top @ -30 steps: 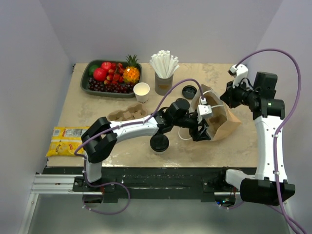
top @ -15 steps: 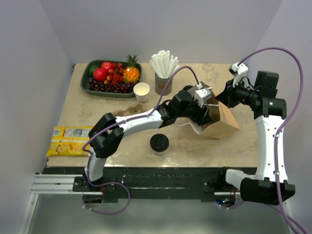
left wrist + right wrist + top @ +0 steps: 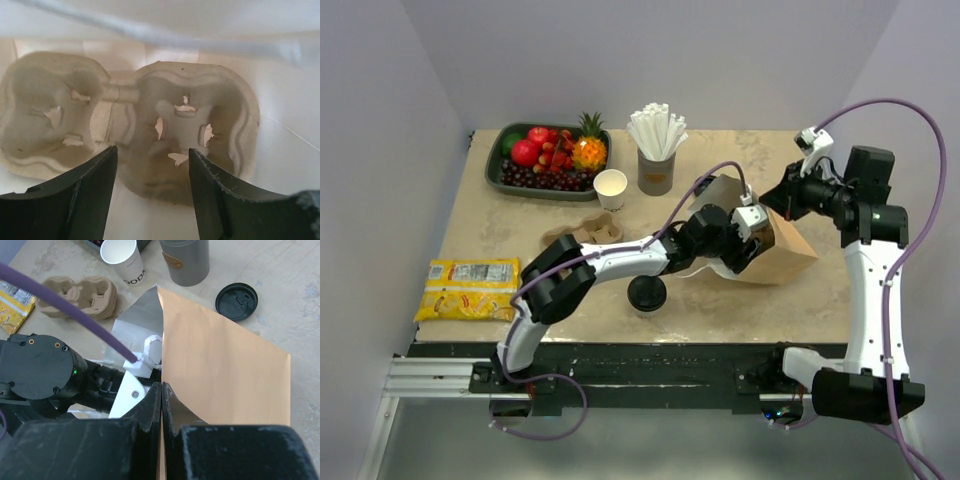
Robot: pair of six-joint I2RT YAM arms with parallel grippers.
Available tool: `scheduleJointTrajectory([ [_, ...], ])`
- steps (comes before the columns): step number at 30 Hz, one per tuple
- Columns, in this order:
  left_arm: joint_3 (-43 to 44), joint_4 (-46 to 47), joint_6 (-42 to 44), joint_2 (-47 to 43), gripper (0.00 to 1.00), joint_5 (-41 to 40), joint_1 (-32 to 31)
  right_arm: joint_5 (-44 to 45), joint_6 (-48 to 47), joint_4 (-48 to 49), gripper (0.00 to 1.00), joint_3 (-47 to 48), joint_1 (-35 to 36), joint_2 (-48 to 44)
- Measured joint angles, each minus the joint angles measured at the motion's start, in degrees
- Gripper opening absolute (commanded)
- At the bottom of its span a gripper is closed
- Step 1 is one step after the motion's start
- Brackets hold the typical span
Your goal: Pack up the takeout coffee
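Farthest left, a yellow snack packet (image 3: 470,288) lies at the table's 8 o'clock edge, with a dark tray of fruit (image 3: 496,165) back at 10 o'clock. Nearer the middle sits a stack of pulp cup carriers (image 3: 582,232), and at its 1 o'clock an open white paper cup (image 3: 610,187). The takeout coffee (image 3: 646,292), a white cup under a black lid, stands upright at the table's 6 o'clock, outside the bag and just on the near side of the left arm (image 3: 620,262). A grey cup of white straws (image 3: 656,170) stands at 12 o'clock. Further right, the left gripper (image 3: 152,150) is pushed into the mouth of a brown paper bag (image 3: 788,250) lying on its side at 3 o'clock. Its fingers stand apart with nothing pinched, and a pulp two-cup carrier (image 3: 190,125) lies inside just beyond them. The right gripper (image 3: 161,390) is clamped on the bag's upper edge. A loose black lid (image 3: 236,301) rests on the table behind the bag.
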Motion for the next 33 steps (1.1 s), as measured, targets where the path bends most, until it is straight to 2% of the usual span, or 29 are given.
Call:
scheduleJointTrajectory([
  [3, -1.09, 1.79, 4.90, -0.33, 0.70, 1.84, 0.13, -0.52, -0.31, 0.02, 0.00, 0.02, -0.09, 0.11],
  [7, -10.67, 4.79, 13.22, -5.95, 0.82, 4.70, 0.22, -3.58, -2.03, -0.42, 0.00, 0.02, -0.11, 1.22],
  [9, -14.49, 6.16, 16.61, -9.22, 0.84, 5.81, 0.11, -5.68, -4.48, -2.34, 0.00, 0.24, -0.09, 2.47],
  [15, -11.89, 6.38, 20.76, -12.26, 0.84, 7.43, -0.07, -8.81, -14.49, -8.85, 0.00, 3.06, -0.09, 6.75],
  [22, -13.05, 6.73, 20.57, -15.43, 0.80, 6.86, -0.17, -7.96, -25.29, -17.05, 0.00, 4.96, -0.11, 4.66],
  [29, -13.42, 7.34, 19.63, -15.13, 0.77, 3.65, -0.39, -7.74, -26.43, -19.54, 0.00, 5.49, 1.68, 1.60],
  [33, -13.42, 7.78, 18.53, -12.85, 0.76, 2.51, -0.46, -6.23, -24.20, -18.56, 0.00, 5.49, 6.75, 0.52],
])
